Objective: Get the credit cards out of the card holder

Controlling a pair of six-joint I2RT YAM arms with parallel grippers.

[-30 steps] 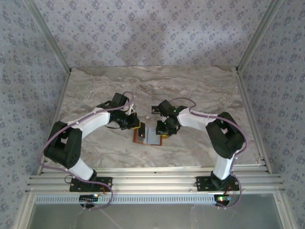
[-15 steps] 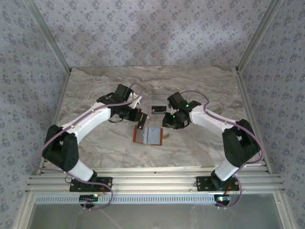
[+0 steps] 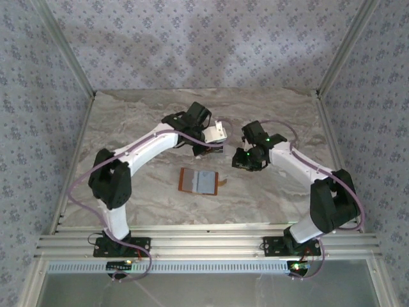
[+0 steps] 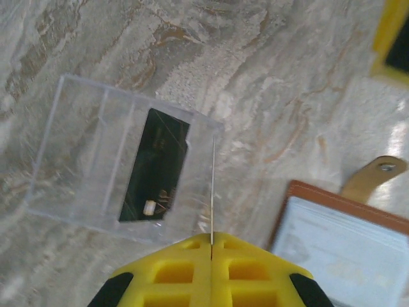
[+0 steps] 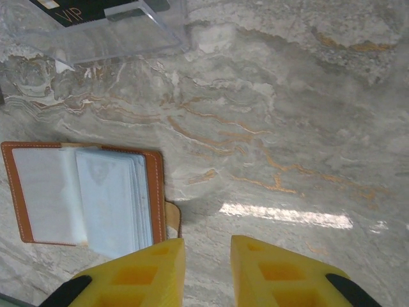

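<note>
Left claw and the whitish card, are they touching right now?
Touching. In the left wrist view the whitish card, seen edge-on as a thin line, runs down into the seam of the shut left claw and is pinched there.

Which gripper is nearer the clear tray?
Left. The left gripper, pinching a card edge-on, hangs at the edge of the tray; the right gripper sits farther off, bare table between.
</note>
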